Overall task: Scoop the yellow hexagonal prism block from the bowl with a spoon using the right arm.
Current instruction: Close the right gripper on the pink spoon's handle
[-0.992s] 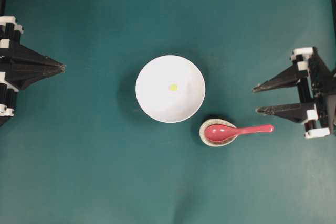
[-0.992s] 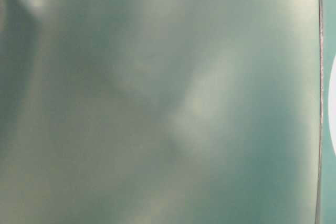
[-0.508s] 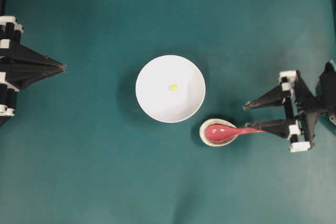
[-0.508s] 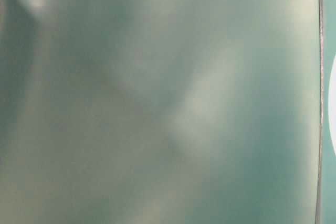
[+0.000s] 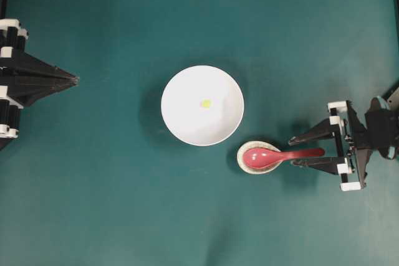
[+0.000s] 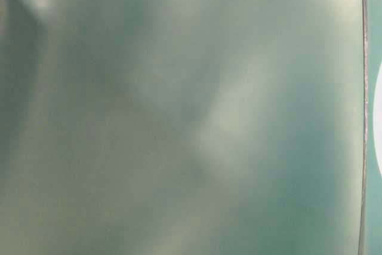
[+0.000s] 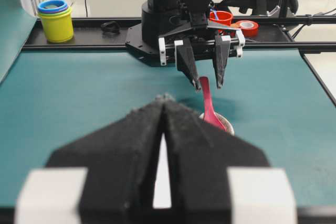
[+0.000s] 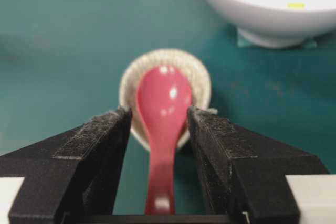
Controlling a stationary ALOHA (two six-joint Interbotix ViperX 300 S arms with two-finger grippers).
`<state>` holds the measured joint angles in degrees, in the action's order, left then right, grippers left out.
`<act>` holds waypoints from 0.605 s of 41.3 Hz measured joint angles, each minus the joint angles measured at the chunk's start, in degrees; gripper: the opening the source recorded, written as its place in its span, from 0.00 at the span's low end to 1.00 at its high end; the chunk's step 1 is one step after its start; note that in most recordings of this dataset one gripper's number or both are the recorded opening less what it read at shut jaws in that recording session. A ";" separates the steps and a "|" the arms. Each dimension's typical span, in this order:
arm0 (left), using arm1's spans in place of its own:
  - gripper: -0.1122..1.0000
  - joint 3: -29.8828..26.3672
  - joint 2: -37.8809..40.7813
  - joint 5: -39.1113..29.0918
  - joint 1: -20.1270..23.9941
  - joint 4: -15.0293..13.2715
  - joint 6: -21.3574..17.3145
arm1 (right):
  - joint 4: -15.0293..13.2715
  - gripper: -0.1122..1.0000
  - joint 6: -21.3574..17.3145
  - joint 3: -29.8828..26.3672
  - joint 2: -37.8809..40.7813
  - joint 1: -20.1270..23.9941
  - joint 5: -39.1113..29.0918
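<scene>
The tiny yellow hexagonal prism block [image 5: 206,103] [image 8: 295,5] lies inside the white bowl [image 5: 187,123] [image 8: 252,9] at mid-table. The pink-red spoon [image 5: 274,156] [image 8: 163,103] [image 7: 207,106] rests with its scoop in a speckled beige rest [image 5: 246,161] [image 8: 199,77], handle pointing right. My right gripper [image 5: 292,152] [image 8: 157,113] [image 7: 208,85] is open, one finger on each side of the handle with gaps on both sides. My left gripper [image 5: 75,80] [image 7: 164,98] is shut and empty at the left edge, far from the bowl.
The table-level view is a blurred teal wash with a white sliver [image 6: 378,129] at its right edge. Beyond the table's far rail stand yellow stacked cups [image 7: 55,22] and red tape rolls [image 7: 247,24]. The rest sits just below-right of the bowl.
The right arm has come down the overhead picture and lowered, so its open fingers now straddle the spoon handle. Left arm, bowl, block and spoon have not moved.
</scene>
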<state>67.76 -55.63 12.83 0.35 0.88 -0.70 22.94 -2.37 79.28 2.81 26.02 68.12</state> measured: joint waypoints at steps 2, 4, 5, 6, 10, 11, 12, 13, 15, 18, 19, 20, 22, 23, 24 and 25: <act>0.10 0.00 0.00 0.00 -0.09 0.00 0.00 | 0.09 0.59 0.00 0.00 0.88 0.09 0.09; 0.10 0.00 0.00 0.00 0.00 0.00 0.00 | 0.18 0.59 -0.09 0.00 1.67 0.00 0.09; 0.10 0.00 0.00 0.00 -0.09 0.09 0.00 | 0.18 0.59 -0.26 0.00 2.20 0.09 0.09; 0.10 0.00 0.00 0.00 -0.09 0.09 0.00 | 0.18 0.59 -0.26 0.00 2.55 0.09 0.09; 0.10 0.00 0.00 0.00 0.00 0.00 0.00 | 0.18 0.58 -0.88 -0.26 3.78 0.09 0.00; 0.10 0.00 0.00 0.00 0.00 0.09 0.00 | 0.18 0.59 -1.05 -0.26 4.04 0.09 0.00; 0.10 0.00 0.09 0.00 0.00 0.00 0.00 | 0.18 0.58 -1.32 -0.35 4.39 0.09 0.00; 0.10 0.00 0.09 -0.09 0.00 0.00 0.00 | 0.18 0.58 -1.49 -0.35 4.57 0.09 0.00; 0.10 0.00 0.09 0.00 -0.09 0.00 0.00 | 0.18 0.58 -1.67 -0.35 5.01 0.09 0.00; 0.10 0.00 0.09 0.00 0.00 0.00 0.00 | 0.18 0.59 -1.67 -0.53 5.54 0.09 -0.18; 0.10 0.00 0.00 0.00 -0.09 0.00 0.00 | 0.18 0.58 -1.67 -0.62 5.80 0.09 -0.26; 0.10 0.00 0.00 0.00 0.00 0.00 0.00 | 0.18 0.58 -1.67 -0.70 5.98 0.09 -0.53; 0.10 0.00 0.00 0.00 -0.09 0.00 0.00 | 0.18 0.58 -1.67 -0.97 6.15 0.09 -1.14; 0.10 0.00 0.00 0.00 -0.09 0.09 0.00 | 0.26 0.58 -1.67 -1.14 6.33 0.18 -1.41; 0.10 0.00 0.09 0.00 0.00 0.09 0.00 | 0.18 0.58 -1.67 -1.23 6.33 0.09 -1.49; 0.10 0.00 0.09 -0.09 0.00 0.00 0.09 | 0.18 0.58 -1.67 -1.32 6.50 0.18 -1.76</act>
<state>67.76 -55.55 12.74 0.35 0.88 -0.62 23.12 -4.04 77.96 9.32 26.19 66.36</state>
